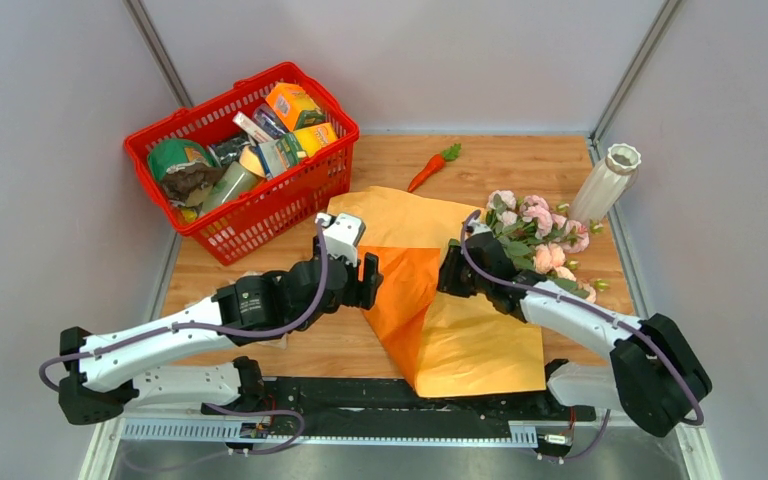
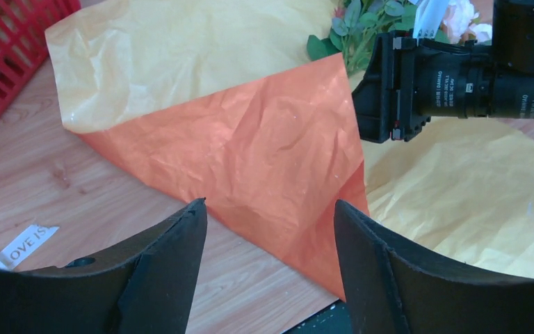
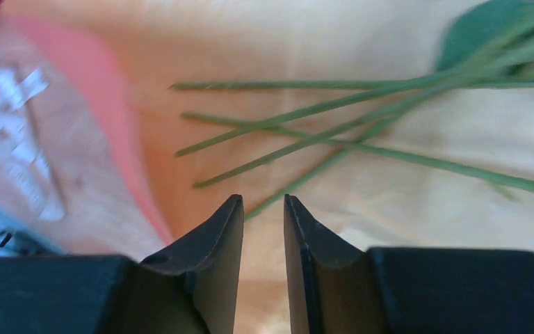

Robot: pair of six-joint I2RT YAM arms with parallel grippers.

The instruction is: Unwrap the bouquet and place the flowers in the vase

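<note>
The paper [image 1: 465, 345] lies partly opened on the worktop [image 1: 400, 155], with the flowers [image 1: 538, 238] at its 3 o'clock edge, blooms toward the vase [image 1: 605, 185] at 2 o'clock; the left pincer [image 2: 270, 209] gapes wide and empty, while the right pincer [image 3: 263, 202], narrowly apart, seemingly lines up on the bare stems [image 3: 334, 132].

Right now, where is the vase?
In the top view, the vase stands at the table's far right corner by the right wall, just beyond the pink flowers.
</note>
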